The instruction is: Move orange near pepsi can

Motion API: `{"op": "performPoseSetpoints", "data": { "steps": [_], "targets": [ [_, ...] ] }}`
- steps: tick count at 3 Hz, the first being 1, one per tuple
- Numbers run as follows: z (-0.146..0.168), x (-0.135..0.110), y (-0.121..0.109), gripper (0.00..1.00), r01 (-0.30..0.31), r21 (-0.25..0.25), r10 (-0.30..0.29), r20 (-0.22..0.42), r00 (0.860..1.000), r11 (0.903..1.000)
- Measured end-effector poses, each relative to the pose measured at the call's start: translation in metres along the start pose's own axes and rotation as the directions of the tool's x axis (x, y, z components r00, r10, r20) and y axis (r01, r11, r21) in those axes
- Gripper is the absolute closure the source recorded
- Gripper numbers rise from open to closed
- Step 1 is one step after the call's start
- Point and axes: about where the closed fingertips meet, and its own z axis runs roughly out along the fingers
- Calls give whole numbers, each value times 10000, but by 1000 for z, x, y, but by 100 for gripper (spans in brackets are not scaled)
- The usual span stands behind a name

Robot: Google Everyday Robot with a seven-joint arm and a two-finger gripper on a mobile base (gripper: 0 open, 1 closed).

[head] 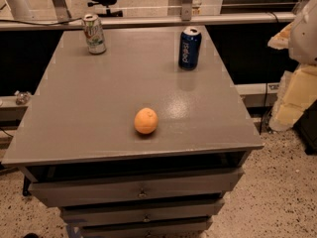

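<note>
Only a slice of the robot shows, at the right edge of the view: a smooth, rounded white shell (306,29) at the top, with a ragged pale-yellow piece (280,36) jutting from its left side. Below the shell, also against the right edge, sits what looks to be the gripper (293,99), a blocky cream-yellow mass with flat faces, softened corners and a faint crease across it, matte against the glossier white casing.
</note>
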Motion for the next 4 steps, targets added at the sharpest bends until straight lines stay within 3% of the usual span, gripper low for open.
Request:
{"op": "performPoseSetpoints", "data": {
  "steps": [2, 3, 4],
  "targets": [
    [1, -2, 0, 0, -92, 80, 90, 221, 9997, 9999],
    [20, -26, 13, 0, -489, -137, 501, 1118, 9925, 9987],
    [47, -59, 26, 0, -714, -596, 834, 2336, 9688, 9957]
  ]
}}
